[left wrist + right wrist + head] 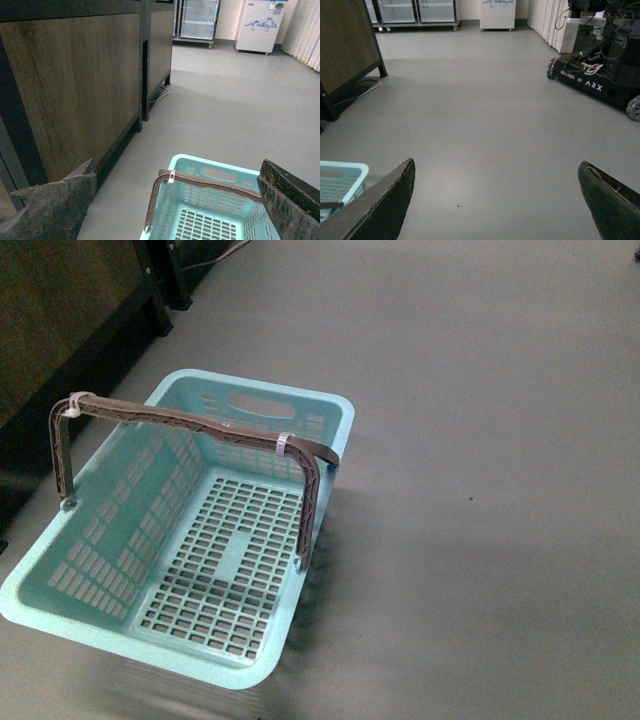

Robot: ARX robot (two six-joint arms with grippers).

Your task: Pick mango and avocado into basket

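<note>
Plainly, neither mango nor avocado showed in any view, so which arm lay nearer the fruit could not be told. The basket (110,540) stood on the floor (480,490), long axis running away from the robot and slanting slightly right, handle (200,423) raised. It looked empty, though the light was dim. The left claw (177,162) hung wide above it, beside a cabinet (75,85). The right claw (496,162), also wide and holding nothing, faced bare floor.

Raised handle (200,423) spanning the open basket (252,676)
</note>
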